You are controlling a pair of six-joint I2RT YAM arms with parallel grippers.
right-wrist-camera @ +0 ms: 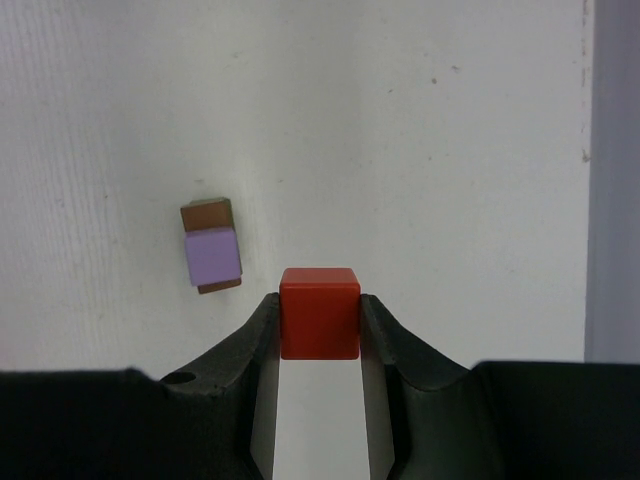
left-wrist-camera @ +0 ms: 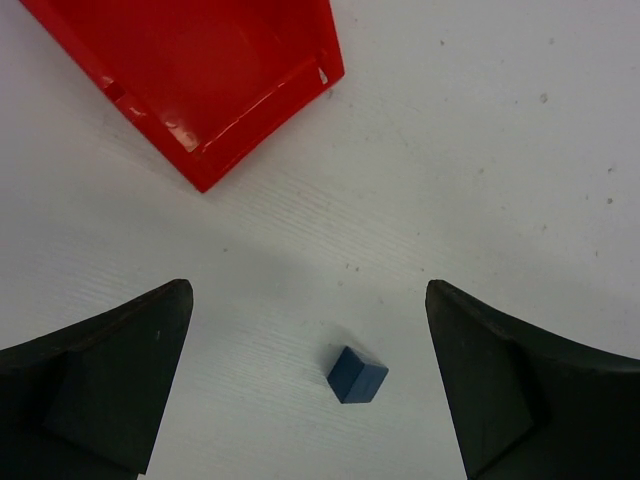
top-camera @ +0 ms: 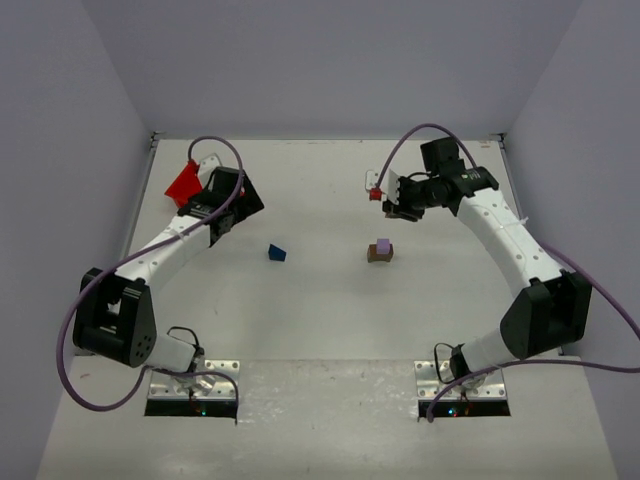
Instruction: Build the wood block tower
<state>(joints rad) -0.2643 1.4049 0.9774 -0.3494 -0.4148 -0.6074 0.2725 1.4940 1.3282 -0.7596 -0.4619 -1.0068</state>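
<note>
Jaws of the right gripper clamp the orange-red block toward the worktop's far edge, right of centre. Nearer mid-table the lilac block sits on the brown block, so two tiers look done, two left. Left gripper gapes wide above the dark blue wedge; beyond, by the far-left corner, the red bin shows nothing inside.

Left claw gaping wide, right claw pinching orange-red block
</note>
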